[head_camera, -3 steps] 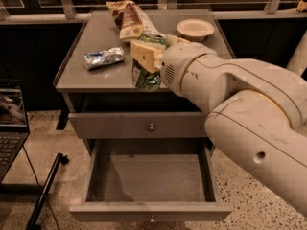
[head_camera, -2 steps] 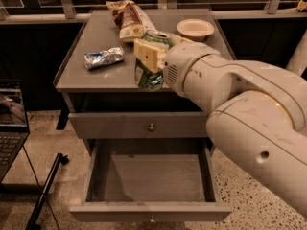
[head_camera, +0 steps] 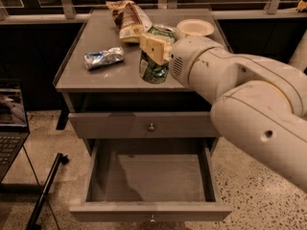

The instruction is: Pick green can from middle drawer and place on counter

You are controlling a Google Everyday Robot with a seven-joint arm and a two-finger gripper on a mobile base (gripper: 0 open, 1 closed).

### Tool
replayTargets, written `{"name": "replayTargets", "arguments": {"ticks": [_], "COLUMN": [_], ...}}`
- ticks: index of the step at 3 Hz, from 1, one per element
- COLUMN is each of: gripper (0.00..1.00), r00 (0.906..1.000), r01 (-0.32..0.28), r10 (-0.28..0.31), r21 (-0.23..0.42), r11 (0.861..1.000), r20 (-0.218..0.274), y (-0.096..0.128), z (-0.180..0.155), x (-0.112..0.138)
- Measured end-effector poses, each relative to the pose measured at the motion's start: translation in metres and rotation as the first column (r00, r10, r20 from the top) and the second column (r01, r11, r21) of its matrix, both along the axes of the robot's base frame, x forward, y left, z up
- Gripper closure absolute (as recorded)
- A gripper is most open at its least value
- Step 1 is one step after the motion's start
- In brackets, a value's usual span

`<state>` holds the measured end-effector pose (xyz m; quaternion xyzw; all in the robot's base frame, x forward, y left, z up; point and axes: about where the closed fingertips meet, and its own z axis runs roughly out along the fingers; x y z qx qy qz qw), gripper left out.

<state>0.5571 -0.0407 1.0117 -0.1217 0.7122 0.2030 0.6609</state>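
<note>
One end effector [head_camera: 156, 51], tight around the green can [head_camera: 153, 72], over the counter [head_camera: 96, 75].

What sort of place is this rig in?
Probably an office or lab test area: a laptop at left, speckled floor, railing behind. The gripper holds the can over a snack-strewn counter above the open drawer.

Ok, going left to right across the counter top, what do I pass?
Foil packet → snack bag → can, held by the gripper around the middle of the counter → bowl.
</note>
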Motion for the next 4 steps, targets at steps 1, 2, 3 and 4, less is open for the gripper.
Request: {"name": "replayTargets", "arguments": {"ticks": [1,2,3,4], "gripper": [1.0,1.0,1.0,1.0], "r00": [0.9994,0.9982,0.9972,0.9974], "r01": [-0.027,-0.056,-0.075,-0.066], "r10": [0.027,0.058,0.074,0.062], "r21": [-0.027,-0.056,-0.088,-0.124], "r11": [0.999,0.997,0.993,0.99], "r20": [0.021,0.016,-0.01,-0.036], "y": [0.003,0.015,0.026,0.025], "z": [0.004,0.001,-0.009,-0.018], "x": [0.036,0.073,0.108,0.139]}}
